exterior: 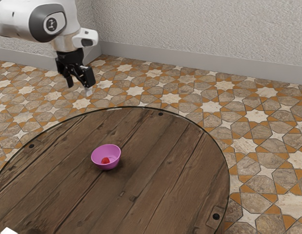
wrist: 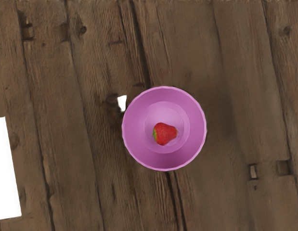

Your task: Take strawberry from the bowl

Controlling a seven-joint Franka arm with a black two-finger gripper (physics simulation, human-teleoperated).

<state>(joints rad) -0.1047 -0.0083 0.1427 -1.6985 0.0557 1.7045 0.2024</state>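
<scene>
Pink bowl [wrist: 164,161] sits on the wooden tabletop [wrist: 245,96], strawberry [wrist: 164,134] lying inside. Claw [exterior: 79,88] spread, I should centre over the strawberry, descend straight within the rim, and pinch softly before lifting.

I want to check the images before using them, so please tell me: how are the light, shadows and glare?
Exterior view: soft light, a faint shadow under the bowl, a pale glint on the table's far rim. Wrist view: flat white patch at the left edge, smaller one beside the bowl; glare or object, I cannot tell.
</scene>
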